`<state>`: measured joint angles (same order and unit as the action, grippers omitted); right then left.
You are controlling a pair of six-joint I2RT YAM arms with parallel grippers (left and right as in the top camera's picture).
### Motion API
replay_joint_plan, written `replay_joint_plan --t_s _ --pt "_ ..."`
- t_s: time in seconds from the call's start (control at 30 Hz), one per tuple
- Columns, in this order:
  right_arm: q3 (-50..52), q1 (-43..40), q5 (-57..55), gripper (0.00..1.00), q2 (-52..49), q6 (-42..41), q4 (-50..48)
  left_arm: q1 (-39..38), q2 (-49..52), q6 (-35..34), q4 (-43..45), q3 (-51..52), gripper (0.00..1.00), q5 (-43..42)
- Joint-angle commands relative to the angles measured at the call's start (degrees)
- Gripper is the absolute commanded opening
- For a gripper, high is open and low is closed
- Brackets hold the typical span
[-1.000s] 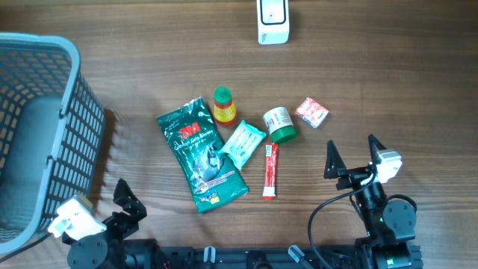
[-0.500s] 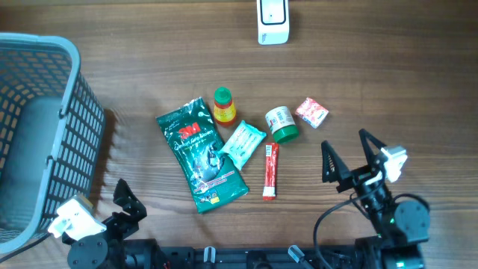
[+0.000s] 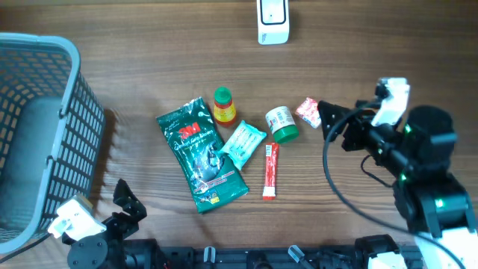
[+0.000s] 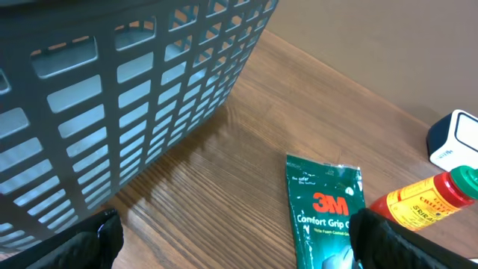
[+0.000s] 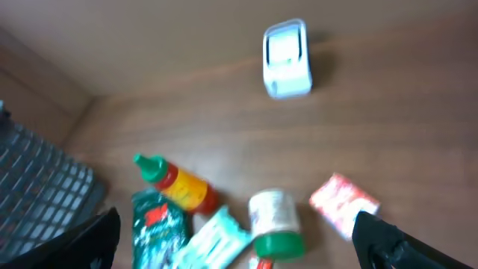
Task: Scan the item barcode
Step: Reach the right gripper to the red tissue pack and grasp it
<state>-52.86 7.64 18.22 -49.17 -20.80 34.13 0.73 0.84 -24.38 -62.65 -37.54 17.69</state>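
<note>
Several items lie in the middle of the table: a green 3M packet [image 3: 200, 155], a sauce bottle [image 3: 224, 106], a teal packet [image 3: 243, 143], a white jar with a green lid [image 3: 281, 124], a red-and-white packet [image 3: 309, 110] and a red stick sachet [image 3: 270, 170]. The white scanner [image 3: 272, 21] stands at the far edge. My right gripper [image 3: 334, 125] hovers open just right of the red-and-white packet, holding nothing; its wrist view is blurred. My left gripper [image 3: 127, 203] rests open at the near left, empty, with the 3M packet [image 4: 325, 217] ahead of it.
A large grey-blue basket [image 3: 71, 112] fills the left side of the table, and its slotted wall [image 4: 112, 90] is close to my left gripper. The scanner [image 5: 286, 58] stands beyond the items. Bare wood shows to the right.
My right arm has lifted and swung from the near edge towards the items, ending beside the red-and-white packet. The left arm and the items have not moved.
</note>
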Motion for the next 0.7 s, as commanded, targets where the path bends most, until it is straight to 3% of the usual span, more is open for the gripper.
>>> replay_joint_plan --t_s 0.0,0.33,0.53,0.67 --pt "-0.3 0.2 0.9 1.00 -6.5 -6.5 3.8 -0.4 -0.5 -0.5 0.2 0.1 1.00 -0.3" --pt "-4.6 0.2 0.5 1.00 -20.8 -9.2 9.8 -0.4 -0.5 -0.5 0.2 0.1 1.00 -0.3" --pt "-11.4 0.2 -13.3 1.00 -21.9 -19.0 21.9 -0.4 -0.5 -0.5 0.2 0.1 1.00 -0.2" --pt "-9.7 0.2 -16.5 1.00 -21.9 -19.9 25.7 -0.4 -0.5 -0.5 0.2 0.1 1.00 -0.3"
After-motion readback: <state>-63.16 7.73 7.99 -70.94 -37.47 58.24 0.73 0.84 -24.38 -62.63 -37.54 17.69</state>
